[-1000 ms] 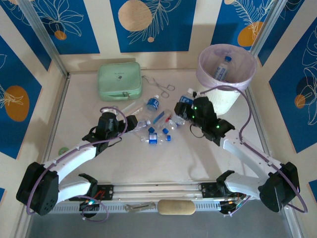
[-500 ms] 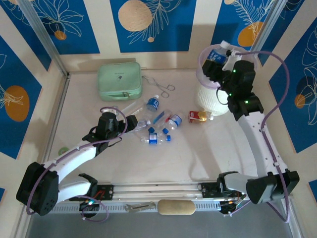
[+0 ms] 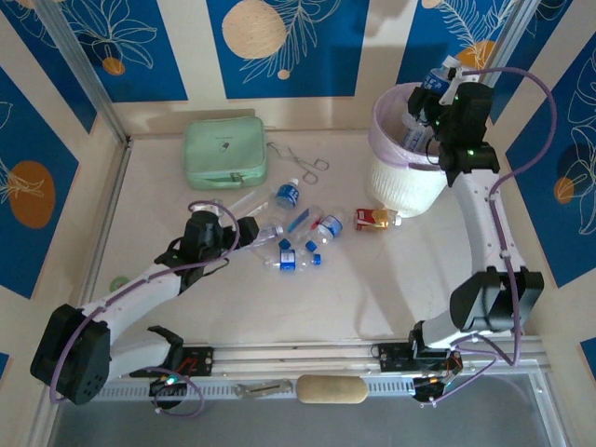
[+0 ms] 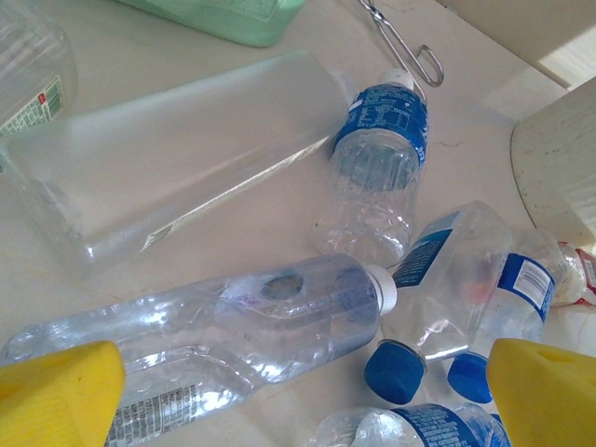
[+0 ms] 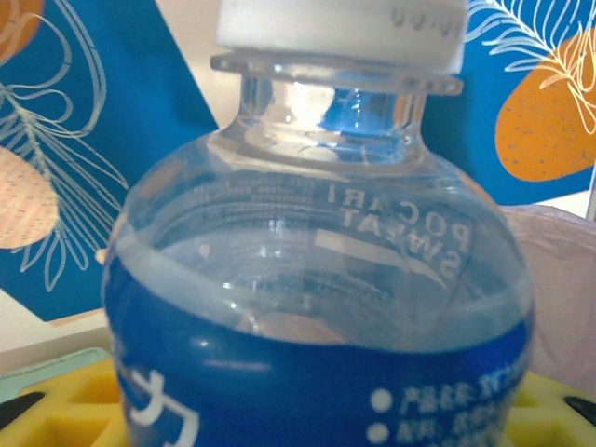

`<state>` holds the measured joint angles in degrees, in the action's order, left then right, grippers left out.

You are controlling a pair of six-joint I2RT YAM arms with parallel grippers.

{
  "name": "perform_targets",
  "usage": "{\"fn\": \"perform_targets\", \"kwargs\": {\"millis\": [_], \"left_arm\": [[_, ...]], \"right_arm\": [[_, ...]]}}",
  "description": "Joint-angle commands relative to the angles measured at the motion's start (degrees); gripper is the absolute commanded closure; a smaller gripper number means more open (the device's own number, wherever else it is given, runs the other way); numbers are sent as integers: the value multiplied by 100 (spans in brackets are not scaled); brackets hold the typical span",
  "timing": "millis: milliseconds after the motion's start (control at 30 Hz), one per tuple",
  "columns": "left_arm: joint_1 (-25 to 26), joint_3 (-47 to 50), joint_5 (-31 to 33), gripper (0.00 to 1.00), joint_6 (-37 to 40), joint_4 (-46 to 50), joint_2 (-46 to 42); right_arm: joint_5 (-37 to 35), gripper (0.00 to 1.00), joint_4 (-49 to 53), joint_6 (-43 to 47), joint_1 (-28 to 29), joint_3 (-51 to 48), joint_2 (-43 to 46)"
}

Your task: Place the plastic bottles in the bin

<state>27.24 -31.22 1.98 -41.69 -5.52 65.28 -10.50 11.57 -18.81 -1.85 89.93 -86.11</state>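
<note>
Case: upper left.
Forceps: just right of case.
Bottles: clustered at centre, below forceps.
Red-labelled bottle: right of cluster, beside bin.
Bin: upper right.
Bottle: over bin rim.

I hold one clear plastic bottle with a blue label and white cap over the rim of the tall round white slatted bin lined with a pale lilac bag. Another blue-labelled bottle lies inside. The other clear bottles lie on their sides mid-table, clustered.

White-black arms, purple cables, apparently yellow jaws.
</note>
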Motion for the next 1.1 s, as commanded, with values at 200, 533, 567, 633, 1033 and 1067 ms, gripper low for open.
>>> {"fn": "perform_targets", "kwargs": {"millis": [200,533,567,633,1033,1067], "left_arm": [[-35,-52,-64,1,20,44,-40],[-35,-143,-92,1,51,75,-5],[-35,-160,-84,1,70,94,-8],[-39,-193,-84,1,108,121,-1],[-36,-200,-22,1,47,160,29],[-35,-192,-30,1,47,133,38]], "right_arm": [[165,46,333,-59,-95,109,-433],[189,10,738,-239,-126,504,-735],[183,6,765,-249,-123,545,-730],[172,0,768,-266,-123,581,-682],[1082,1,832,-228,171,-42,296],[1181,1,867,-229,266,-217,417]]}}
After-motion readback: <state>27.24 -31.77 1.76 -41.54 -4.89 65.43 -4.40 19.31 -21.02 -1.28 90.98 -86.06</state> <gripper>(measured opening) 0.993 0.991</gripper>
